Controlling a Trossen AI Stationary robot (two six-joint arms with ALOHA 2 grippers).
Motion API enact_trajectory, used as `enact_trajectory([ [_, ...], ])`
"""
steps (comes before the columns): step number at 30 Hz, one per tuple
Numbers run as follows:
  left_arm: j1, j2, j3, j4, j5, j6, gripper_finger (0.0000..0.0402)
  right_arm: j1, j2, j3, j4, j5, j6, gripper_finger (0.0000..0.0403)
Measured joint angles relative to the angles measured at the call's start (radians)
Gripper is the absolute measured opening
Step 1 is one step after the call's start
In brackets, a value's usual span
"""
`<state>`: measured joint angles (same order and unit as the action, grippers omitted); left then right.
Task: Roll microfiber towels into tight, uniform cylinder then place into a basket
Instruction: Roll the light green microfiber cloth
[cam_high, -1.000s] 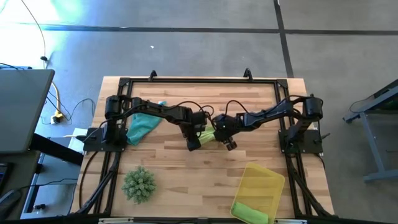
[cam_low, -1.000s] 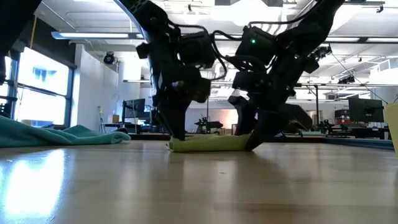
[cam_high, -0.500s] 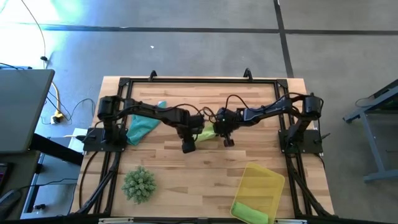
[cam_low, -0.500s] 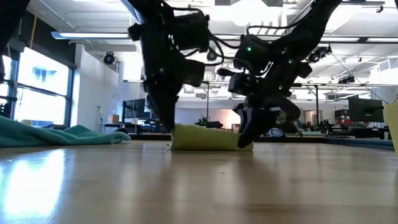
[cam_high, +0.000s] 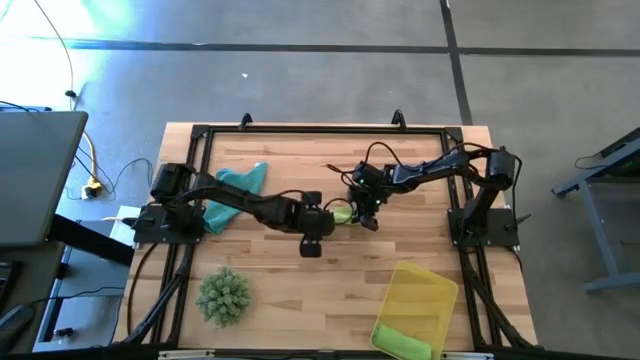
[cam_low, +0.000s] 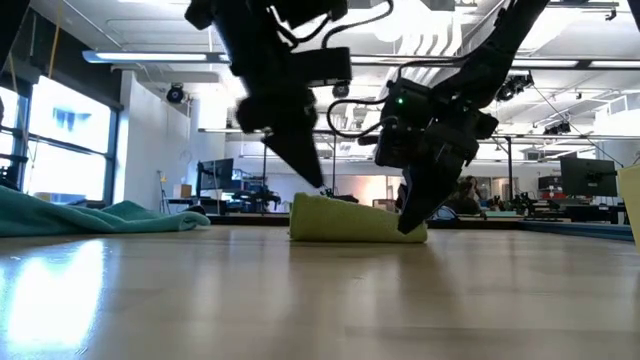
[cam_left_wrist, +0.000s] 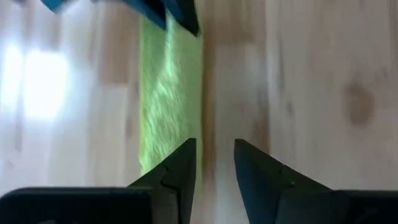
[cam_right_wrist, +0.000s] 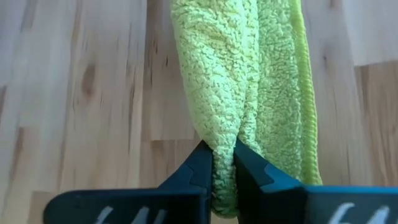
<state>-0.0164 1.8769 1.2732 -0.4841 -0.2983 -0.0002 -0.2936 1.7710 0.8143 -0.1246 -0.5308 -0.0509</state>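
left tool (cam_left_wrist: 214, 168) parted, empty, beside rolled green towel (cam_left_wrist: 169, 93) on table (cam_left_wrist: 298, 81).

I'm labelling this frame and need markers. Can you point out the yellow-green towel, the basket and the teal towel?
yellow-green towel (cam_right_wrist: 242, 93): right wrist view, on the fluffy fold above the fingers.
basket (cam_high: 420, 290): high view, on its translucent yellow floor.
teal towel (cam_high: 240, 182): high view, on the crumpled cloth beside the left arm.
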Motion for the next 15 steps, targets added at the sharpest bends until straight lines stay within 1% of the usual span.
enact_trajectory([
  [4,-0.004,0.024,0.001,0.087,-0.085,0.019,0.0099,-0.002,0.0,0.0,-0.005,-0.002,0.028,0.0018],
  [6,0.001,0.042,0.001,0.086,-0.111,0.009,0.0099,-0.002,0.0,0.0,-0.013,-0.003,0.029,0.0018],
  [12,0.031,0.09,0.0,0.067,-0.112,-0.006,0.01,-0.009,-0.002,0.001,-0.016,-0.01,0.097,0.0019],
  [15,0.056,0.117,0.0,0.054,-0.105,-0.019,0.01,-0.01,-0.002,0.001,-0.015,-0.01,0.096,0.0021],
])
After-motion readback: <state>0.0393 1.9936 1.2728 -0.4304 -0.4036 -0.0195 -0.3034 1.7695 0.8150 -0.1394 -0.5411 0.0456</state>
